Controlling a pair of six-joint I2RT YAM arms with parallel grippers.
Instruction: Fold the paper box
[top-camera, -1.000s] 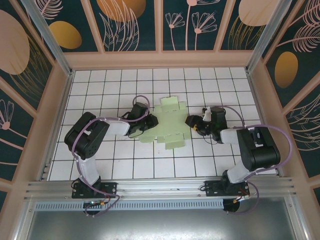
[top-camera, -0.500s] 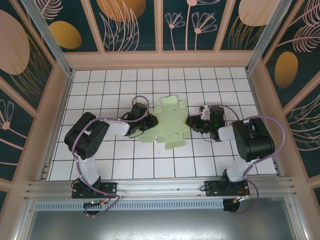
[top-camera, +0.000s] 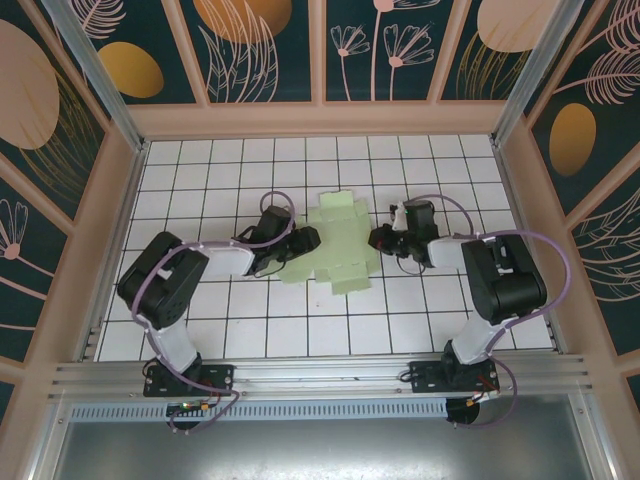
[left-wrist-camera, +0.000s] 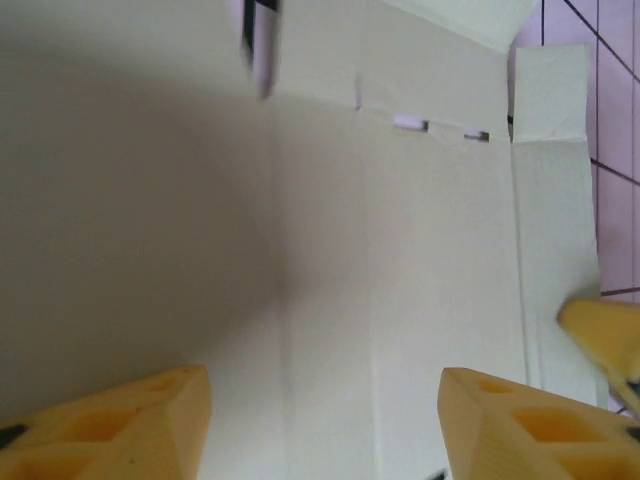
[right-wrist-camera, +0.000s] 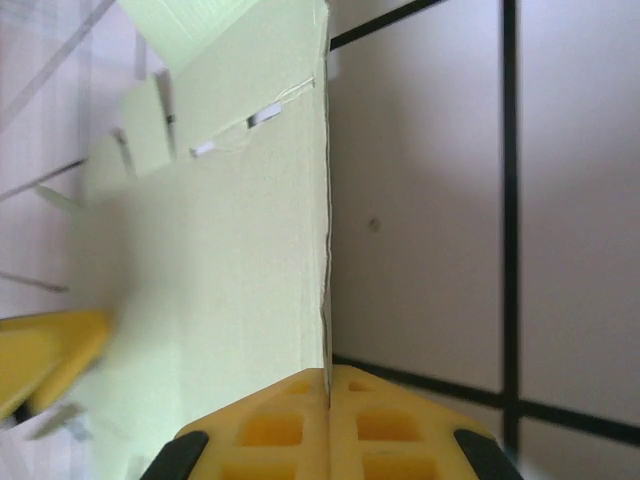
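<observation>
Your paper box (top-camera: 335, 245) is not yet a box: it is one sheet of pale mint-green thin card, die-cut and spread open. You can see it near the middle of the tiled table (top-camera: 200, 160), lying across several tiles. Its outline is stepped like a rough cross, with one flap pointing towards the table's far edge and another towards its near edge. Close up, you'll find straight crease lines scored along the card and a row of small slots cut along one fold. Its right-hand edge runs straight and clean over the white tiles.
</observation>
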